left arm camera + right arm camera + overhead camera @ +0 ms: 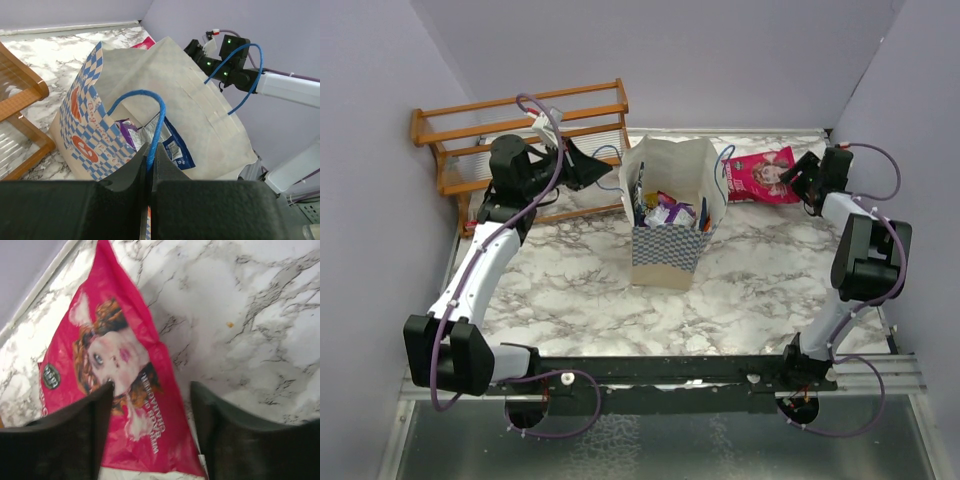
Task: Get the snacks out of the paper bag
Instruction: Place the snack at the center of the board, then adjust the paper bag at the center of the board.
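L gripper [150,151] clamps blue cord handle [142,96] of paper bag [200,105]; R gripper [150,390], jaws wide apart, empty, over pink packet [112,360].

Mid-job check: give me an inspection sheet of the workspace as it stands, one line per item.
Surface: marble table, one small orange speck on it.
Job's things: paper bag upright and open, with a purple packet and a blue packet inside among others; pink packet flat on the table outside the bag.
Clutter: wooden rack at the back left.
Grippers: left claw shut on the bag's blue cord handle; right claw open over the pink packet, contact unclear.
Cables: purple cables loop along both arms; no snag seen.
Surroundings: plain walls on three sides.
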Robot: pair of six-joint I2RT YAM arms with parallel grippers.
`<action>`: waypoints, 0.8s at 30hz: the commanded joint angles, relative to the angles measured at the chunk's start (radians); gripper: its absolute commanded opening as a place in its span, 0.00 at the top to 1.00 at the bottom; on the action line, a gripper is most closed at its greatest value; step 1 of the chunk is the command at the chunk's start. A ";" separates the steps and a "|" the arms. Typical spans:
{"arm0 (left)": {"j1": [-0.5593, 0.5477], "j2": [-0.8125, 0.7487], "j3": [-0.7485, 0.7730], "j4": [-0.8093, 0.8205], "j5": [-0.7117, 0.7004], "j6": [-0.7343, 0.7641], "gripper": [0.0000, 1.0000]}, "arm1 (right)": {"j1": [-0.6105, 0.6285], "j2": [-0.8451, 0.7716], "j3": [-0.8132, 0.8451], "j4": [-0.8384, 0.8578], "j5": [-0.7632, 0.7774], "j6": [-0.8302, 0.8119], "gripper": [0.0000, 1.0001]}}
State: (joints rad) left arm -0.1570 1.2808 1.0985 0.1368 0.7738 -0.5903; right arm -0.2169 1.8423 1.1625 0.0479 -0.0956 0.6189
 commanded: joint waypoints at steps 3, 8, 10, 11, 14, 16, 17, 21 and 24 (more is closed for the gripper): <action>0.005 0.000 0.088 -0.027 -0.005 -0.097 0.96 | 0.005 -0.143 -0.009 -0.104 -0.126 -0.142 0.18; 0.005 -0.001 0.089 0.029 0.009 -0.197 0.94 | 0.005 -0.274 0.014 -0.230 -0.301 -0.178 0.16; 0.005 -0.002 0.091 0.034 0.005 -0.228 0.90 | 0.007 -0.340 0.053 -0.294 -0.385 -0.204 0.16; 0.005 -0.001 0.091 0.036 0.005 -0.238 0.89 | 0.007 -0.367 0.066 -0.312 -0.438 -0.212 0.16; 0.005 0.004 0.092 0.048 0.008 -0.267 0.86 | 0.026 -0.449 0.078 -0.333 -0.605 -0.202 0.16; 0.005 0.007 0.093 0.064 0.008 -0.282 0.82 | 0.059 -0.502 0.046 -0.297 -0.692 -0.169 0.16; 0.005 0.008 0.095 0.069 0.007 -0.286 0.81 | 0.076 -0.524 0.030 -0.271 -0.746 -0.152 0.16; 0.005 0.027 0.111 0.076 0.010 -0.300 0.80 | 0.141 -0.573 0.009 -0.226 -0.896 -0.116 0.15; 0.005 0.044 0.114 0.116 0.019 -0.328 0.79 | 0.191 -0.602 -0.002 -0.174 -0.924 -0.119 0.12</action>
State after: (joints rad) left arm -0.1570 1.3033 1.1790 0.1764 0.7742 -0.8719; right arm -0.0772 1.2694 1.1893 -0.1913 -0.8543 0.4774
